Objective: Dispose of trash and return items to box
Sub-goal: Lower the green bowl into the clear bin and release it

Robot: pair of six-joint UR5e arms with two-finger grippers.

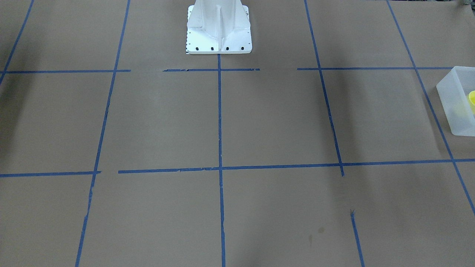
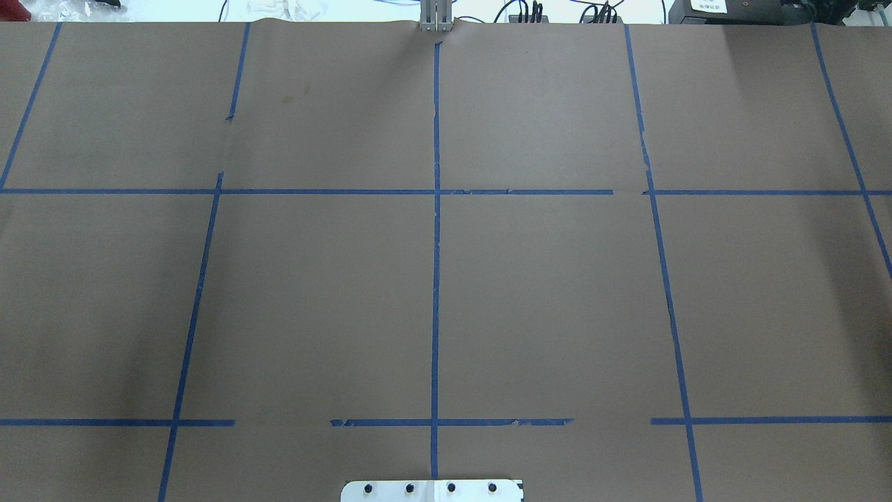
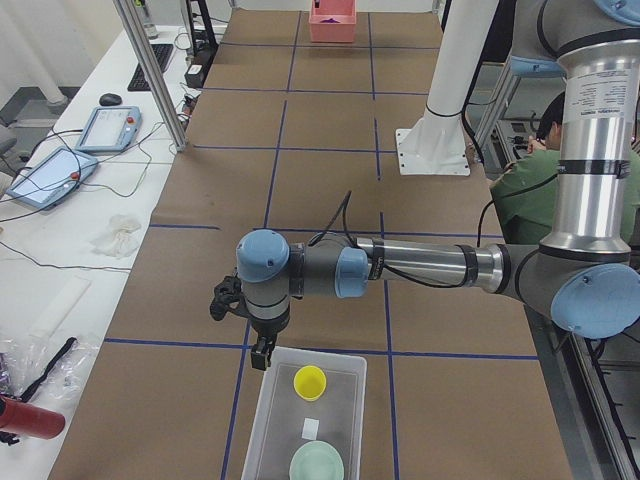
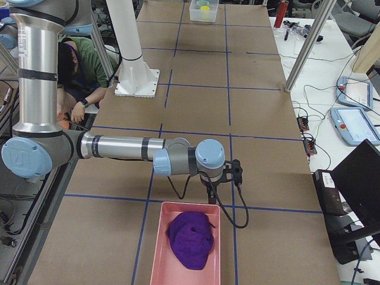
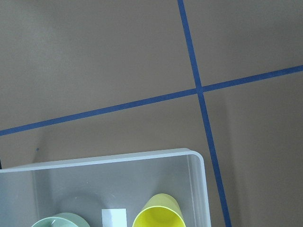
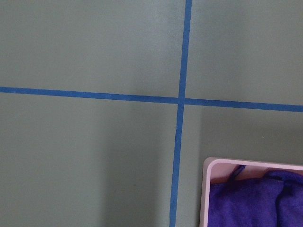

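Note:
The yellow cup (image 3: 309,381) stands upright inside the frosted white box (image 3: 258,420) at the table's left end. It also shows in the left wrist view (image 5: 158,215), behind the box's rim (image 5: 118,158), and at the edge of the front-facing view (image 1: 472,99). My left gripper (image 3: 262,357) hangs well above the box's wall, beside the cup and apart from it. My right gripper (image 4: 211,195) hangs at the edge of a pink tray (image 4: 155,249). Both grippers show only in the side views, so I cannot tell whether they are open or shut.
A pale green bowl (image 3: 317,465) and a white label (image 5: 114,218) are also in the box. A purple cloth (image 4: 191,237) lies in the pink tray. The robot's white base (image 1: 219,29) stands at mid-table. A person sits behind the robot (image 3: 535,165).

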